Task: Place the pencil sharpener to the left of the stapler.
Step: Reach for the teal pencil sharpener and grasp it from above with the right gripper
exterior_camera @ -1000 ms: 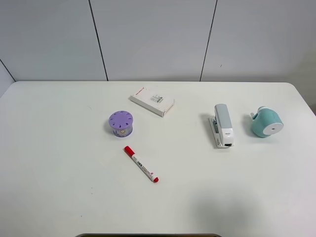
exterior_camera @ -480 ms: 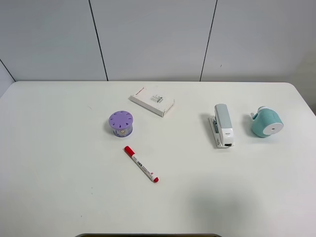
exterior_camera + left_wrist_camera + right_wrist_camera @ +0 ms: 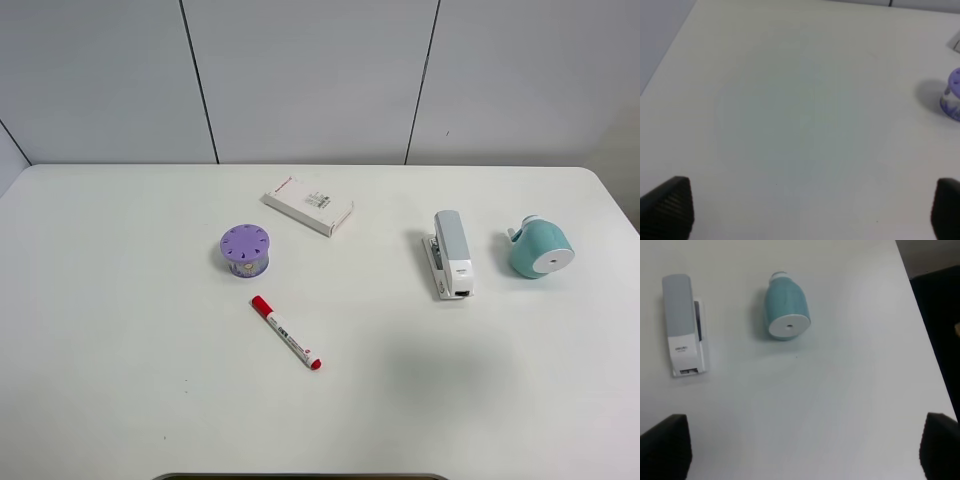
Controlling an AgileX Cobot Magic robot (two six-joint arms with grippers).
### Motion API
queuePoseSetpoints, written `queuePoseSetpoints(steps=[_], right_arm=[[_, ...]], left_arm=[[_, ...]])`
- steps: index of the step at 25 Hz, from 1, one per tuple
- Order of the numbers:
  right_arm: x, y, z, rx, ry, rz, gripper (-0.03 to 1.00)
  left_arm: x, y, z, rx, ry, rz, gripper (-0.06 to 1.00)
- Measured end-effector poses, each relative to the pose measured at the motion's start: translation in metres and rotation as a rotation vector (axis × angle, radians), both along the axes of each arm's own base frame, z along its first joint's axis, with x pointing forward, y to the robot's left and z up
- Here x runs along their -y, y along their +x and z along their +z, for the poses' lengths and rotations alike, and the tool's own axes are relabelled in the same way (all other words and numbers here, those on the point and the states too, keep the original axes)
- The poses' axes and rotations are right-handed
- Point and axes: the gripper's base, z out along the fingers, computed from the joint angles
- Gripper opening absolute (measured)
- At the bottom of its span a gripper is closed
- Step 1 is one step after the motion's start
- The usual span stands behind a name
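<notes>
Left gripper (image 3: 805,210): held above the tabletop (image 3: 120,350), angled down at it; the two dark fingertips (image 3: 667,206) stand wide apart with only bare surface between them, holding nothing.
Right gripper (image 3: 802,447): held above the right part of the tabletop, facing down; its fingers are spread wide and hold nothing. The pencil sharpener and the stapler both lie ahead of it, untouched.
Pencil sharpener (image 3: 541,249): rounded teal body lying on its side, with a flat white circular face and a small centre hole (image 3: 786,307) turned toward the front edge of the tabletop; a small knob sits at the far end.
Pencil sharpener position: right of the stapler (image 3: 452,254) in the exterior high view, near it but apart, close to the right edge of the tabletop.
Stapler: grey top arm on a white base, lying lengthwise front to back; small print on its near end (image 3: 684,325) is too blurred to read.
Other items: white box (image 3: 308,205), purple cylinder (image 3: 245,249) and red-capped marker (image 3: 286,333), grouped left of centre.
Cut off: only the fingertips of each gripper show, at the frame edge of each wrist view; the purple cylinder is clipped by the left wrist frame.
</notes>
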Motion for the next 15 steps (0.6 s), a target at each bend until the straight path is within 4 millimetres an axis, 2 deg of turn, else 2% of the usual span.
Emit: queuePoseSetpoints(steps=[15], right_arm=[[0.010,0.106,0.008,-0.263,-0.041,-0.054,0.90]], left_arm=[[0.000,0.000,0.000,0.000,0.000,0.000,0.95]])
